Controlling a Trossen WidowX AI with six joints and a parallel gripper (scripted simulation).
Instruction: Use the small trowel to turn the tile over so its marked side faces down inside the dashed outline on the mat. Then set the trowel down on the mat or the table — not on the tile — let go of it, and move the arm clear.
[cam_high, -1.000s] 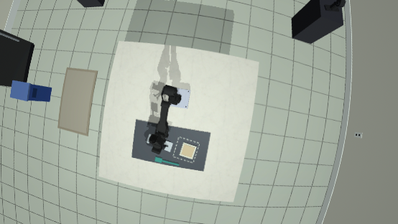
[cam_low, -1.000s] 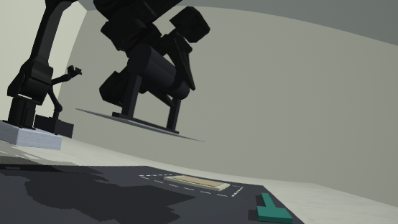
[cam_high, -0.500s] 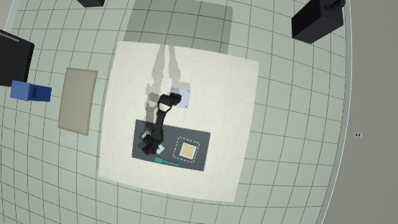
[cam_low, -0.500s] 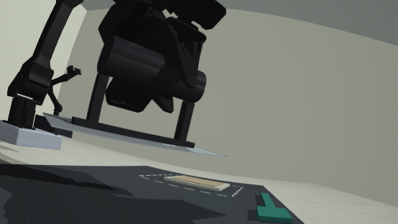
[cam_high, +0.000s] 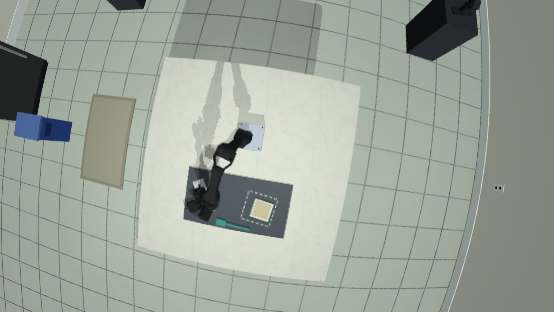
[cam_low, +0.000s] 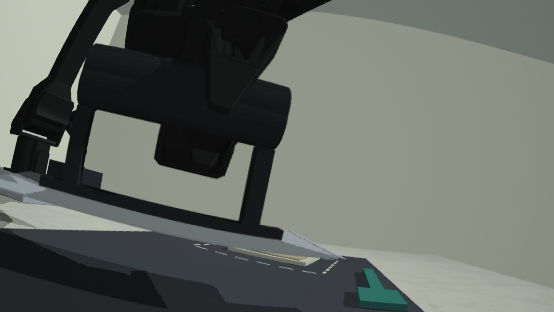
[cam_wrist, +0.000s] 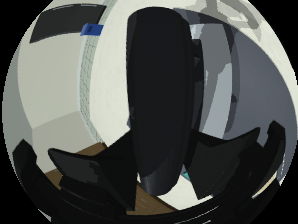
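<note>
While the black fingers (cam_high: 193, 205) (cam_low: 225, 85) grip the black-handled, grey-bladed trowel (cam_high: 198, 183) (cam_low: 150, 215) (cam_wrist: 157, 95), the square cream-and-tan tile (cam_high: 261, 210) (cam_low: 296, 258) lies inside the dashed outline; whether it's been turned, I can't tell. Setting down and release remain.

The black, jointed six-axis robot arm (cam_high: 216, 181), bent at its joints, reaches out over the desk. Its black two-fingered hand (cam_low: 222, 100) (cam_wrist: 156, 128) is closed on a thick black cylindrical grip, one dark, tapered finger on either side, the fingers parted by its width.
</note>
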